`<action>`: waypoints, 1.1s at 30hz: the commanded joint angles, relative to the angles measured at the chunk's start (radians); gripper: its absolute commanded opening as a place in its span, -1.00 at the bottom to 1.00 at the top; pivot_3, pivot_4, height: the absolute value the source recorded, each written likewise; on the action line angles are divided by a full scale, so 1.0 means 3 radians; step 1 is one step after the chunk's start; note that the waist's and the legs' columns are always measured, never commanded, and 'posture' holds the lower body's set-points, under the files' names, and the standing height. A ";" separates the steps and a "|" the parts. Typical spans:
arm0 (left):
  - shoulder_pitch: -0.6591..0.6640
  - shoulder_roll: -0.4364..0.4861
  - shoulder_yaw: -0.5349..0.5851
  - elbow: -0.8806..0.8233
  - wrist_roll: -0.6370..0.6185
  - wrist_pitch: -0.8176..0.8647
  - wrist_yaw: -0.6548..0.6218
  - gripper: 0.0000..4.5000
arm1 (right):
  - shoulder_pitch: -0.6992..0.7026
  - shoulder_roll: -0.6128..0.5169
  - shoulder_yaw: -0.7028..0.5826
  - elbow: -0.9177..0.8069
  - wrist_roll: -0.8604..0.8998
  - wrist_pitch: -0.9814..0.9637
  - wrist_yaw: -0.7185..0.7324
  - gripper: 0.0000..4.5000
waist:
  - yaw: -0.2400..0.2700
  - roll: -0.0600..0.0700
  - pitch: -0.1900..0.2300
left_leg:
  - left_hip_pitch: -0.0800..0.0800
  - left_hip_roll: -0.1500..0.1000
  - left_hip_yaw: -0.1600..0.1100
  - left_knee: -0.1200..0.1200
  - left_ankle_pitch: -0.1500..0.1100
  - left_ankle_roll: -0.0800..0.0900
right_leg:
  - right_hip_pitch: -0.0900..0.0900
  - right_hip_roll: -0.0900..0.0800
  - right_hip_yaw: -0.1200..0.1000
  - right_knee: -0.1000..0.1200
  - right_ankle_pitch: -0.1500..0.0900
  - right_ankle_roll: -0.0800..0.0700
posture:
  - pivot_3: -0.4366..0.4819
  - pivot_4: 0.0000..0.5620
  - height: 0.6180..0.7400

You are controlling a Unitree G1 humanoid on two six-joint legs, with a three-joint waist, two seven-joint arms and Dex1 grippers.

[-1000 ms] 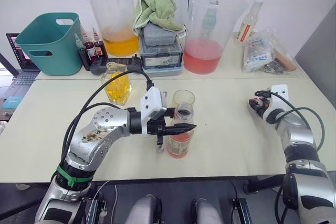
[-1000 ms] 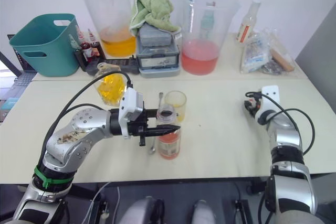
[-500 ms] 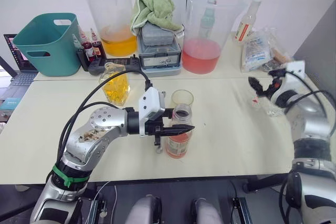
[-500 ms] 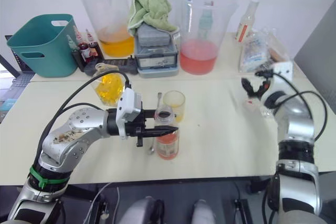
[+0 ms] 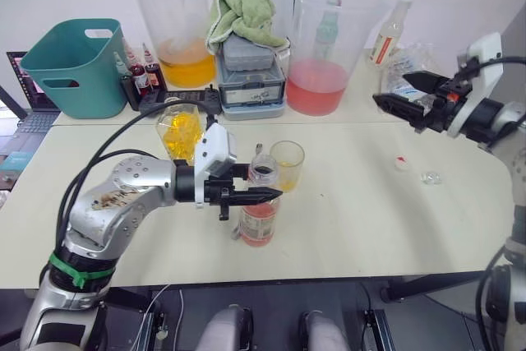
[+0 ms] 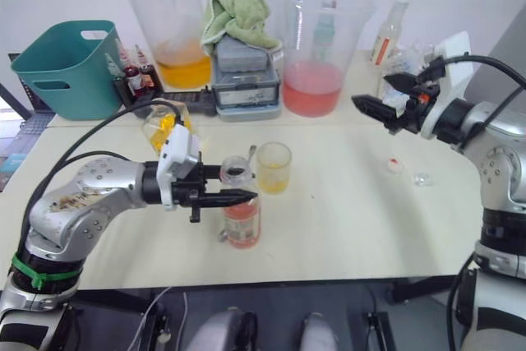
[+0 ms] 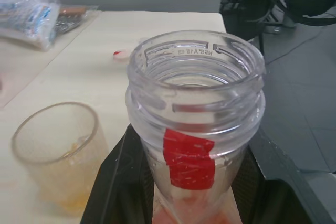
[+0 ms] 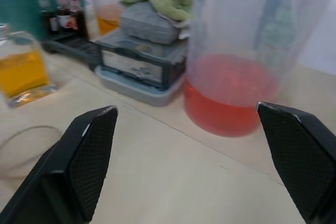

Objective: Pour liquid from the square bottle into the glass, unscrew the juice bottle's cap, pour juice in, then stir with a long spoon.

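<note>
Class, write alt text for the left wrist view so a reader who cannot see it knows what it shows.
An uncapped juice bottle with a red label stands gripped between the left gripper's black fingers, its mouth open. Beside it on the table stands a glass holding a little yellow liquid.

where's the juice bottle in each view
Left eye view: juice bottle at table centre, held in the left gripper.
Right eye view: left of centre, same grip.
Left wrist view: up close, open mouth, red tape.
Right wrist view: not in it.
Shared landmark: the glass right beside it.
</note>
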 commanded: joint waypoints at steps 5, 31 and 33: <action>-0.0210 0.0170 0.0475 -0.0139 -0.0378 0.0121 -0.0004 -0.37 | 0.0361 -0.0337 -0.0250 -0.0679 0.0757 0.0373 0.0596 0.99 | 0.0029 -0.0003 0.0002 | -0.0002 -0.0001 -0.0002 0.0004 0.0004 -0.0009 | 0.0004 -0.0004 -0.0003 -0.0004 0.0001 0.0003 | -0.05 -0.47 1.00; -0.1422 -0.0434 -0.0261 0.1952 0.1600 -0.1761 0.0411 -0.37 | 0.1387 -0.0321 -0.0584 -0.1575 0.1362 0.0643 -0.0019 0.99 | 0.0120 -0.0015 0.0008 | -0.0008 -0.0002 -0.0001 0.0005 0.0012 -0.0021 | 0.0000 -0.0009 -0.0008 -0.0005 0.0002 0.0003 | -0.05 -0.47 1.00; -0.1481 -0.0494 -0.0302 0.2149 0.1743 -0.1992 0.0419 -0.37 | 0.1416 -0.0306 -0.0595 -0.1609 0.1384 0.0639 -0.0082 0.99 | 0.0117 -0.0015 0.0008 | -0.0009 -0.0002 -0.0001 0.0005 0.0012 -0.0020 | -0.0001 -0.0009 -0.0008 -0.0004 0.0002 0.0003 | -0.05 -0.47 1.00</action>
